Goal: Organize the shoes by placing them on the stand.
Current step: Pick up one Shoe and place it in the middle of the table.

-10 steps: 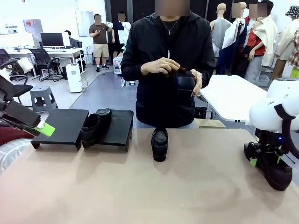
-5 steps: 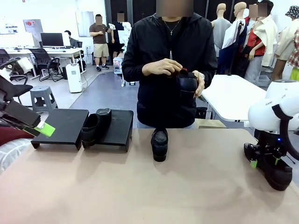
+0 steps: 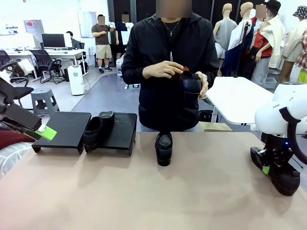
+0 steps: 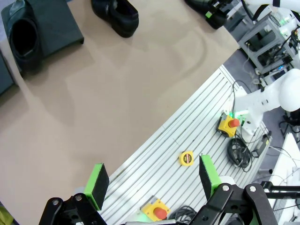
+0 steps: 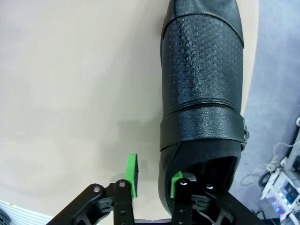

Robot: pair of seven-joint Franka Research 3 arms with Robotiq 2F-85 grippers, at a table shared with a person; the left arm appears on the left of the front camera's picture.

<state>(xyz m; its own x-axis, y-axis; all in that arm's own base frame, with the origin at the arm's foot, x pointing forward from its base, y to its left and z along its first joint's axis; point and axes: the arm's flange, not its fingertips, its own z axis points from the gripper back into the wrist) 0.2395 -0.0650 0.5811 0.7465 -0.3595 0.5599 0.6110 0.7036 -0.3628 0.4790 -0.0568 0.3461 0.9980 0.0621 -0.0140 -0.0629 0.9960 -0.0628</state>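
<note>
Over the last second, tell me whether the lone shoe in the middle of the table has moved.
No. The lone shoe sits where it was, just right of the stand, near the far edge of the table.

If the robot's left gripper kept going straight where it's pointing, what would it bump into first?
Probably the bare table, near its edge. The left gripper is open and aims down at plain tabletop; the nearest shoe lies well off that line. Depth is hard to judge.
</note>
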